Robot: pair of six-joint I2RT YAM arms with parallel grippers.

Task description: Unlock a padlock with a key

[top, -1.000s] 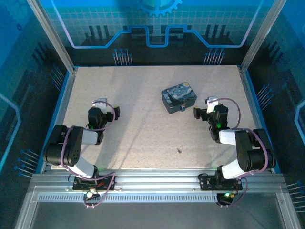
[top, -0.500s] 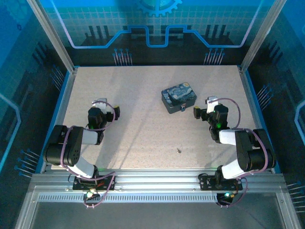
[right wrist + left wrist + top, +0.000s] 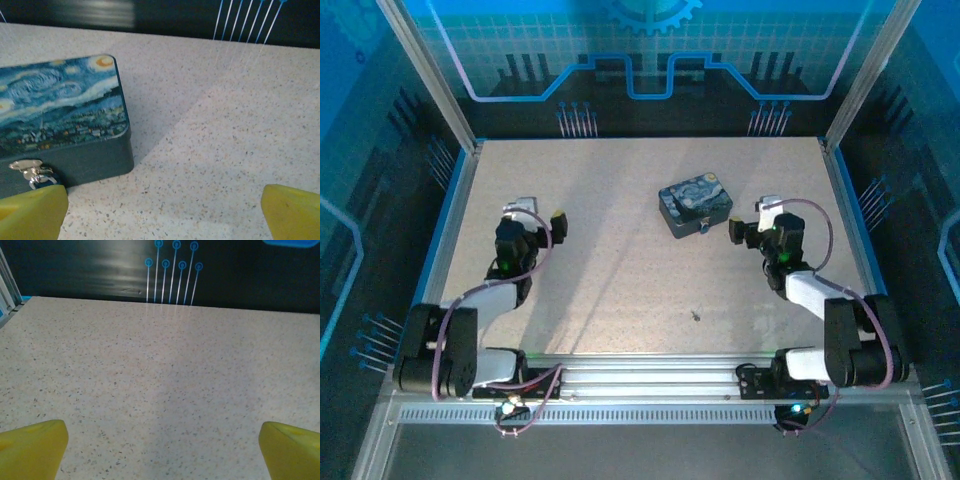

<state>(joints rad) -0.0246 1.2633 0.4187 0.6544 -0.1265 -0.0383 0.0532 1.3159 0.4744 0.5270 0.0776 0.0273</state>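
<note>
Speckled table (image 3: 620,280) unchanged; we have just raised both grippers a little, left gripper (image 3: 540,212) and right gripper (image 3: 752,218) spread wide and empty, key (image 3: 696,316) at lower centre not yet fetched.

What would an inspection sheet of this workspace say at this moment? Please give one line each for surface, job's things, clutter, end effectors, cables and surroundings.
Surface: speckled beige table, flat, no spill seen.
Job's things: padlock hangs at the clasp on the front of the painted tin; whether it is locked cannot be told. The key lies alone on the table, nearer the arm bases, apart from the tin.
Clutter: nothing seen.
End effectors: left end effector open, holding nothing, over bare table; right end effector open, holding nothing, beside the tin.
Cables: purple cables loop along both arms, not on the job's things.
Surroundings: blue-lit walls, metal frame.
</note>
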